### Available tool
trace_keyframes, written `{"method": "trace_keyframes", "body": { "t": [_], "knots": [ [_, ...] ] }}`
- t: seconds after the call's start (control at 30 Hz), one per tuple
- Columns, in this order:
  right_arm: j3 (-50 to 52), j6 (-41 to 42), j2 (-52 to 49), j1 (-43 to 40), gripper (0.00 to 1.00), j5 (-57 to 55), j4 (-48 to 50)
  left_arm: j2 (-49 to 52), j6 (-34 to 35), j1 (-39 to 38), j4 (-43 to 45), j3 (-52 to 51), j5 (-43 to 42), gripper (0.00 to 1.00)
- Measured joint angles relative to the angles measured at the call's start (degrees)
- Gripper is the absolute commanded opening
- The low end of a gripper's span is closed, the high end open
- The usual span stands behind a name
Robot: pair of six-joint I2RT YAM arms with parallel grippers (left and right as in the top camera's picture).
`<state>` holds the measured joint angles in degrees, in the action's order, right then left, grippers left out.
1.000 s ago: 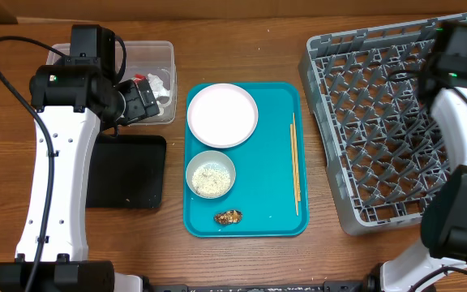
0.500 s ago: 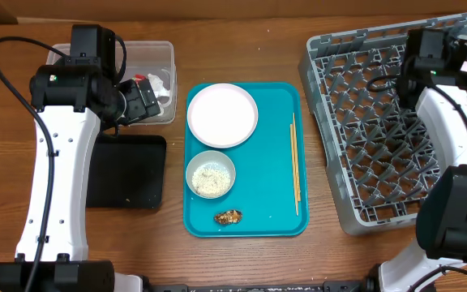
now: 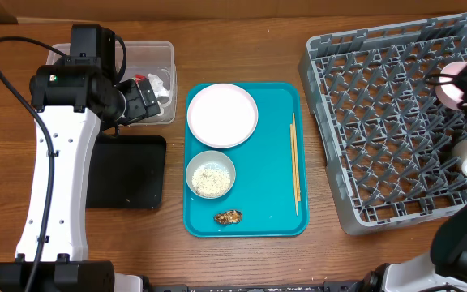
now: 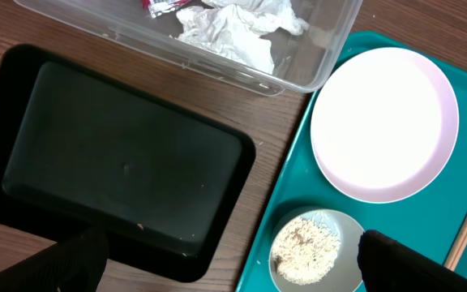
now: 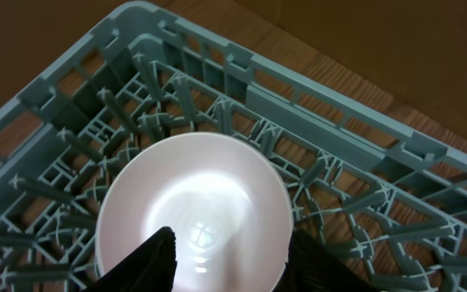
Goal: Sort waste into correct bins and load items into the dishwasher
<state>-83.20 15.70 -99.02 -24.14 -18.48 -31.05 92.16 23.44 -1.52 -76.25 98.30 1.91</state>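
**Bowl in the rack corner, right pincer astride it**

Brown wooden table (image 3: 250,32), seen from above, carries the grey dish rack (image 3: 379,122) on the right and a teal tray (image 3: 266,195) in the middle. From the right wrist camera, a pale pink-white bowl (image 5: 193,203) lies mouth-up on the pegs near a corner of the rack. The right gripper (image 5: 232,239) sits directly over the bowl's near side. One dark finger overlaps the bowl's inside, the other stands at its outer rim. I cannot tell whether they press on it or stand free.

The left gripper (image 4: 229,239) is spread wide with nothing between its fingers. It hangs above the near edge of the clear tub, by the black tray (image 4: 120,154).

On the teal tray lie the plate (image 3: 222,114), the rice bowl, the chopsticks (image 3: 295,166) along the right side and a brown food scrap (image 3: 229,216) at the near edge. The clear tub (image 3: 164,53) holds a crumpled napkin (image 4: 233,32) and a red wrapper (image 4: 159,6).
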Motion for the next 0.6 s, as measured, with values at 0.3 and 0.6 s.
{"method": "trace_keyframes", "body": {
  "t": [0.3, 0.6],
  "knots": [
    [-0.02, 6.27, -0.83, -6.86, 0.47, 11.78, 0.20, 0.00, 0.00, 0.00, -0.02, 0.00, 0.02, 1.00],
    [-0.02, 9.11, -5.64, -6.84, 0.46, 12.98, -3.34, 0.00, 0.00, 0.00, -0.04, 0.00, 0.00, 0.99]
  ]
}}
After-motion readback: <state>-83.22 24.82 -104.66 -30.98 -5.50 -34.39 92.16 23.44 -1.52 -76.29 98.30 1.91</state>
